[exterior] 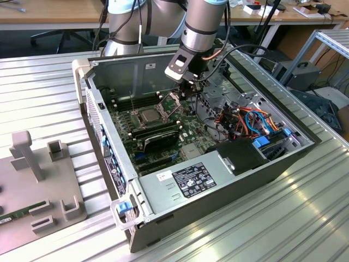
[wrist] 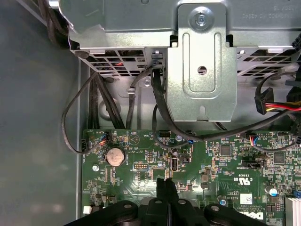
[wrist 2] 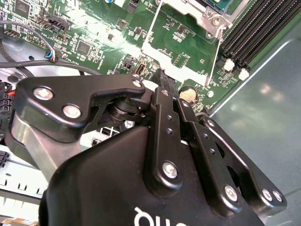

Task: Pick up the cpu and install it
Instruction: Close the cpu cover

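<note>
The gripper [wrist: 167, 181] is closed, fingers together, right over the motherboard [wrist: 225, 165]. The cpu [exterior: 148, 115] lies flat on it — hinged frame [exterior: 170, 101] raised just beside.

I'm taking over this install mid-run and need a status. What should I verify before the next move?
1. Pincer empty: ok, shut with nothing between its tips.
2. Cpu lying in the socket: ok, per the exterior view.
3. Cpu seated flat: cannot tell.
4. Socket frame closed: not ok, it stands raised.
5. Pincer clear of the black cables: ok, they lie apart from its tips.
</note>
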